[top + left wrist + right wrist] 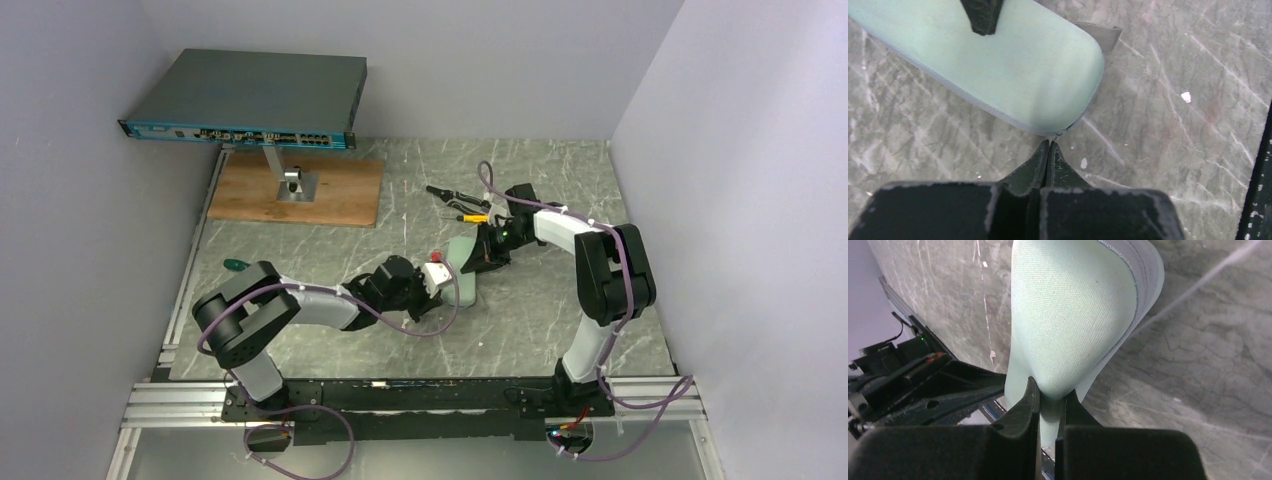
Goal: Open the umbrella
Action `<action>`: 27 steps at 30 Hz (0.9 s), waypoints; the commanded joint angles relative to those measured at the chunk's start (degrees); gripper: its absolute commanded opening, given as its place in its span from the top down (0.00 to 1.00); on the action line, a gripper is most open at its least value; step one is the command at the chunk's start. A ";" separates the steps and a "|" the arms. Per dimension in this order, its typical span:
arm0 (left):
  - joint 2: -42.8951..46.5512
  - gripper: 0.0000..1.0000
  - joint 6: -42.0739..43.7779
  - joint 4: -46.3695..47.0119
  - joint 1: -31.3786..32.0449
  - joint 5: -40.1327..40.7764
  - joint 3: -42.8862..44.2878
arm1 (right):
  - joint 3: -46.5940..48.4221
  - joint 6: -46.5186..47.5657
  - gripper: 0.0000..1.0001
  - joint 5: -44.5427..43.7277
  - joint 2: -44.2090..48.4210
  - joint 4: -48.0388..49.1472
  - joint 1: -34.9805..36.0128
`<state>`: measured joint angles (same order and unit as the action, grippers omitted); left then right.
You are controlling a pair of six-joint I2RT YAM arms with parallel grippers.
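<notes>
Top external view: at far left, a dark network switch [245, 95] with a blue front strip sits on a stand above a wooden board [340, 190]. Its port labels are too small to read. On the grey marbled table [330, 250], the left arm reaches rightward to a pale green oval case [466, 285] lying mid-table. Small black and yellow tools [460, 200] lie farther back.

Left wrist view: the left gripper [1050, 146] is closed, its fingertips pressed together with their points touching the case's rim seam. A grey woven strap [1103, 36] pokes out beyond the case.

Right wrist view: the right gripper [1049, 399] is clamped narrow on the case's middle, with fabric pinched between its fingers.

Where the umbrella is cannot be told from these views. No brand or writing is legible anywhere.
</notes>
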<state>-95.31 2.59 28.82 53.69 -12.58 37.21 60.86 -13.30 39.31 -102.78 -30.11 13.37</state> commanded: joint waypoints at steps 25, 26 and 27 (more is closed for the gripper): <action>4.56 0.36 -0.46 4.14 -0.93 -2.22 -4.57 | -8.36 -9.26 1.00 0.53 0.14 12.07 -5.21; 3.68 0.35 -0.76 4.28 -0.88 -1.91 -3.84 | -8.61 -9.11 1.00 0.66 0.19 12.17 -5.18; 2.74 0.35 -0.68 4.36 -0.87 -1.87 -3.07 | -8.88 -8.85 1.00 0.62 0.36 12.18 -5.19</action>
<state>-90.61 4.56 30.24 52.42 -16.21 32.01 53.98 -18.94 48.62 -102.87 -21.34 8.95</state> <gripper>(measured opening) 0.641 0.116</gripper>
